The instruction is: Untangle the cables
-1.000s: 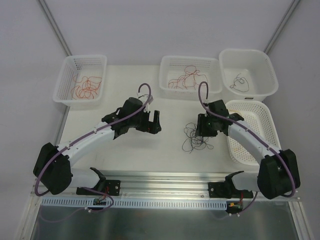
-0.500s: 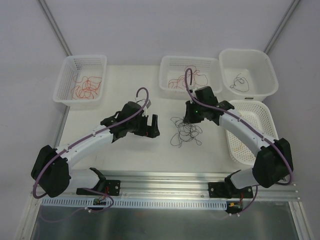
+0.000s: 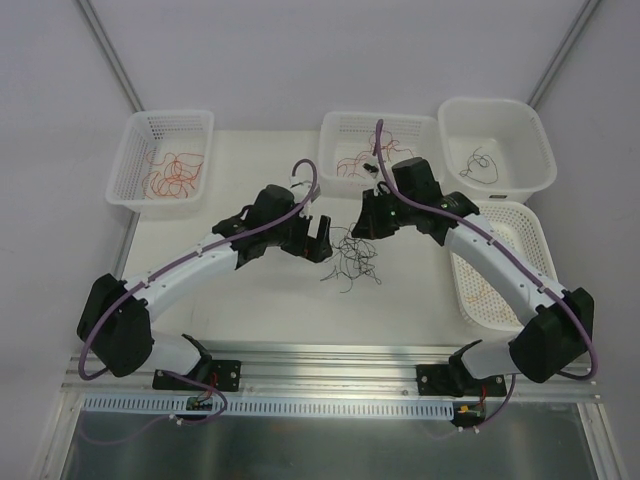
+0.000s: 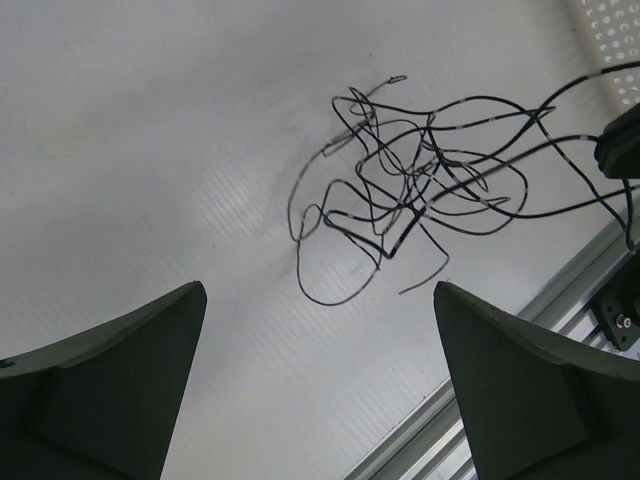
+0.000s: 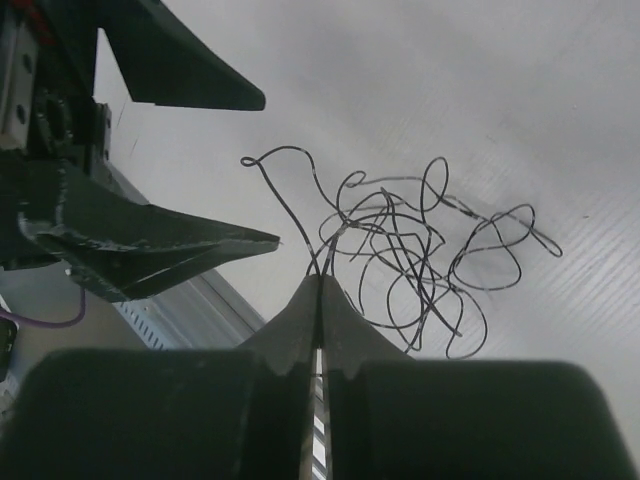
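We see the white surface [image 3: 250, 300] first. Above it our left tool [image 3: 320, 240] hangs with its jaws spread wide, holding nothing. Our right tool [image 5: 318, 283] is pinched tight on strands of the black cables [image 3: 352, 262], a tangle at mid-surface between both tools.

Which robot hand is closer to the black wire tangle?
Right. The right gripper is shut on strands of the black tangle; the left gripper is open beside it, apart.

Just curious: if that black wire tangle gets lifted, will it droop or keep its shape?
Probably springy: the black wire tangle holds open curly loops. Likely light, being hair-thin. Pinched in the right gripper, the whole clump may follow.
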